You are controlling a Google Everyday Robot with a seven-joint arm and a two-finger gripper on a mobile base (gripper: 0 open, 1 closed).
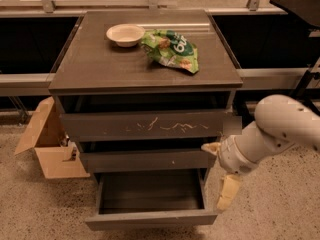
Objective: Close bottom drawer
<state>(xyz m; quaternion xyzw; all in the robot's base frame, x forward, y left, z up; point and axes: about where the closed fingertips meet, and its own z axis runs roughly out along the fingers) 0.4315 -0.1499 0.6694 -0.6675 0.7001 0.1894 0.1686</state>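
The bottom drawer (150, 218) is pulled out of the dark grey-brown cabinet, and its shallow box shows empty. Its plain front panel is the lowest of the three. My gripper (220, 171) hangs at the right side of the cabinet, level with the gap between the middle drawer and the bottom drawer's right front corner. It is open and holds nothing. One cream fingertip (210, 147) points left at the middle drawer's right end. The other fingertip (227, 193) hangs down just right of the bottom drawer's front corner.
The top drawer (145, 125) has white scratch marks, and the middle drawer (145, 160) has a small white speck. A white bowl (125, 34) and a green snack bag (172, 49) lie on the cabinet top. An open cardboard box (47, 144) stands on the floor at the left.
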